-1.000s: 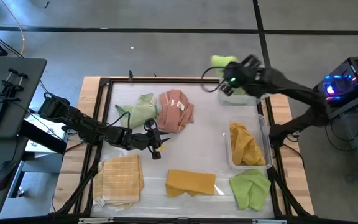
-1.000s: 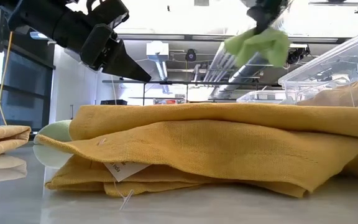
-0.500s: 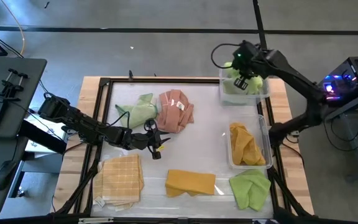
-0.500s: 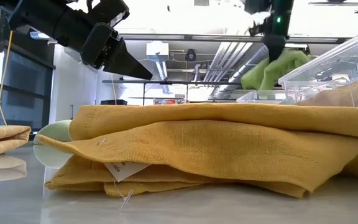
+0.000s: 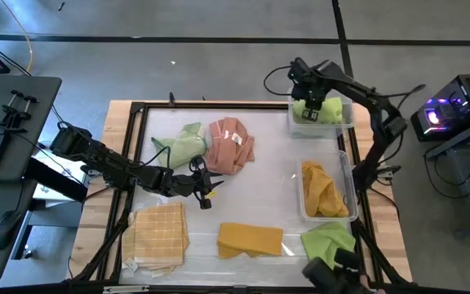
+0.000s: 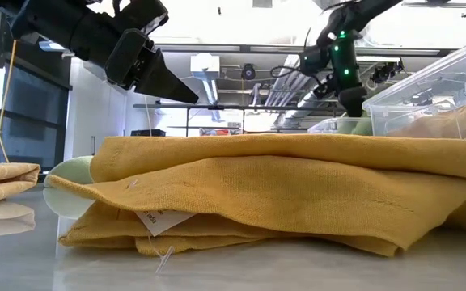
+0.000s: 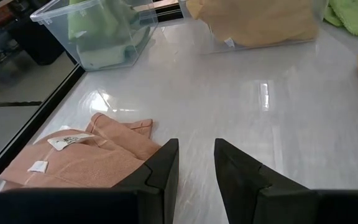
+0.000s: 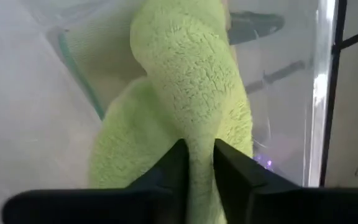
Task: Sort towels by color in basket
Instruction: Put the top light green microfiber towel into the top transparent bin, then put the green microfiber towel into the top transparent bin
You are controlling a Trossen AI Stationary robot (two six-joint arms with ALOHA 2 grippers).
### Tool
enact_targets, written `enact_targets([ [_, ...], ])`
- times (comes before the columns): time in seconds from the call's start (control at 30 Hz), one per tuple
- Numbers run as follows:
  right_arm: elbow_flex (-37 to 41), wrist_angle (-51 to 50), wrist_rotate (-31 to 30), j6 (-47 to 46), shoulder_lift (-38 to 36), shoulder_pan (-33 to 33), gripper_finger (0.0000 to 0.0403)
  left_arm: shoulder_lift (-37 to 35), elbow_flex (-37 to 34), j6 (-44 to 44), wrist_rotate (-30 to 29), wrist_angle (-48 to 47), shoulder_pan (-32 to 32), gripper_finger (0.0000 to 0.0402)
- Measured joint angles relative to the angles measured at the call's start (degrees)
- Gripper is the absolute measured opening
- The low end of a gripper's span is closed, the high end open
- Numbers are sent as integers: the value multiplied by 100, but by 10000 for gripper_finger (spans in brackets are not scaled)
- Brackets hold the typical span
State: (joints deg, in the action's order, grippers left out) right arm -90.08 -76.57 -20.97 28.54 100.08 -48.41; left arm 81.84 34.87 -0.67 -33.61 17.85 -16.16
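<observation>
My right gripper [image 5: 315,104] is down in the far clear bin [image 5: 294,129] at the table's far right, part open around a lime green towel [image 8: 191,74]. My left gripper [image 5: 205,193] hovers over the table's middle, open by a narrow gap and touching nothing; the salmon pink towel [image 7: 92,158] lies just beyond its fingers. A pale green towel [image 5: 182,145] lies beside the pink one [image 5: 231,145]. A tan check towel [image 5: 160,233] and a mustard towel [image 5: 251,239] lie flat near the table's near edge. Another lime green towel [image 5: 329,245] lies at the near right. My right gripper has a raised fold of the lime green towel [image 8: 194,134] between its two parted fingers [image 8: 169,171], coming from above and pointing down. The rest of the towel bunches below the fingers inside the bin; whether it rests on the bin's floor does not show.
A second clear bin [image 5: 303,208] on the right side holds a mustard towel [image 5: 323,189]. The far bin also holds something pale green [image 7: 95,28]. A dark frame [image 5: 137,110] runs round the table. In the low view the mustard towel [image 6: 281,194] fills the foreground.
My right gripper carried the lime green towel from beyond the table's far edge toward the right, over the far bin, then down into it, then opening a little. The towel, first hanging clear in the air, now sits bunched inside the bin.
</observation>
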Motion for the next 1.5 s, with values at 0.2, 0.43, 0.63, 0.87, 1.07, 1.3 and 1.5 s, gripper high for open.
enact_targets([
  [0.2,0,-21,264,-834,-10,-132,144,0,0,0,-1,0,-1,90],
  [0.43,0,226,762,-1232,-562,-389,136,0,0,0,0,0,-1,90],
  [0.63,-2,-69,1401,-1670,-667,-649,115,0,0,2,-1,0,-1,90],
  [0.87,472,56,568,-1763,-589,-750,93,0,0,55,13,0,-1,90],
  [1.07,1397,788,-496,-1415,-587,-754,87,0,0,52,15,0,0,90],
  [1.3,1554,958,-1564,-1313,-806,-455,86,0,0,49,15,7,-1,90],
  [1.5,1539,1560,-584,-1430,-1545,-161,86,0,0,48,17,4,1,90],
])
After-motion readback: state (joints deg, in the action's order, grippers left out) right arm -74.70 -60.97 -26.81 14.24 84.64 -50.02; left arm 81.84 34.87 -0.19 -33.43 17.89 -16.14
